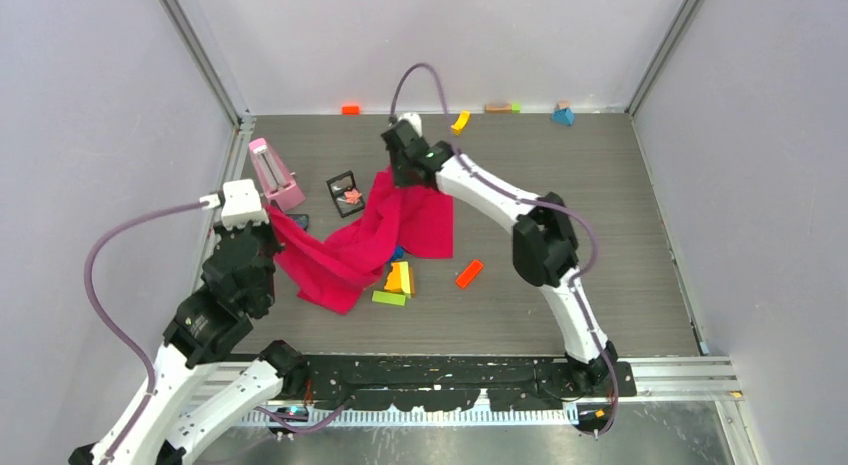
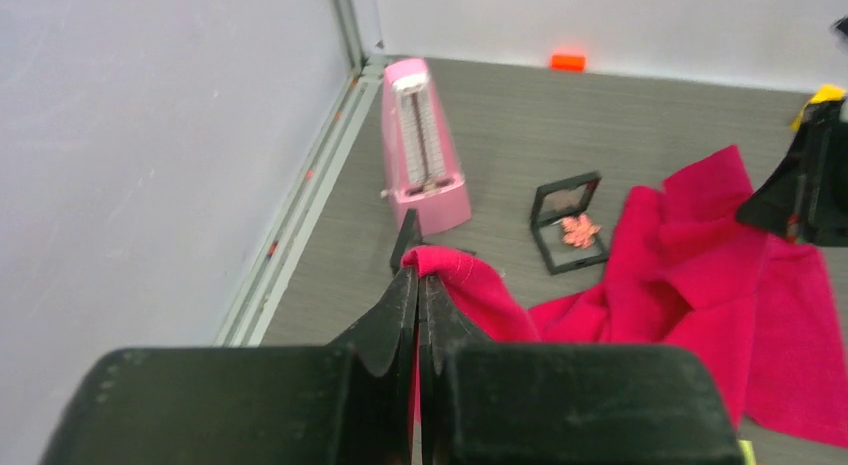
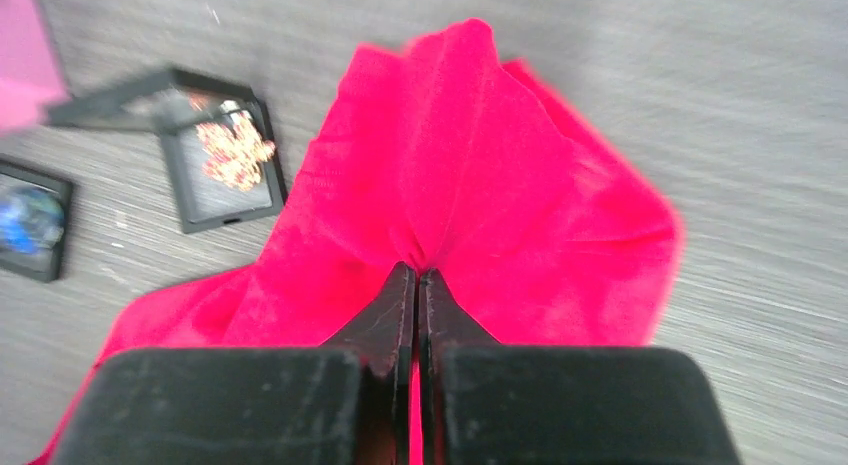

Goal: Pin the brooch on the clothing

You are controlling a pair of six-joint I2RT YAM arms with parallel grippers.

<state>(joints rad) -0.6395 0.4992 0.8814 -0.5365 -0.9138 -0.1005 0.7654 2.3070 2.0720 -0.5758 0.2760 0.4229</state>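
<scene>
Crimson fabric sits in both my claws.

1. My left claw (image 2: 417,277): fingers pressed together on a folded edge of the clothing (image 1: 405,225). That corner is held above the table (image 1: 640,235).
2. My right claw (image 3: 416,275): fingers closed likewise, pinching a gathered ridge of the same shirt, also held up off the surface.
3. Rest of the clothing: a sagging band runs between my two grips. The remainder lies crumpled on the grey boards, with one flatter panel at five o'clock from the right claw.
4. Coral-pink brooch (image 3: 235,150): flower-like, lying inside a small open black box (image 3: 225,200), not touching the shirt. From above it sits at nine o'clock from my right claw and three o'clock from my left claw. The box is just beside the cloth's edge.
5. Second black frame (image 3: 30,220): flat on the table at eight o'clock from the box, with something blue within. I cannot tell what it is.
6. Pink metronome (image 1: 275,173): upright, at twelve o'clock from my left claw, near the side rail.
7. Loose toys at six o'clock from the flat panel: a yellow-and-orange block (image 1: 399,277), a green block (image 1: 389,298) just beside it, and an orange block (image 1: 469,273) at three o'clock from those.
8. Far wall, twelve o'clock: an orange brick (image 1: 350,109), a yellow piece (image 1: 460,122) and a blue piece (image 1: 563,115).
</scene>
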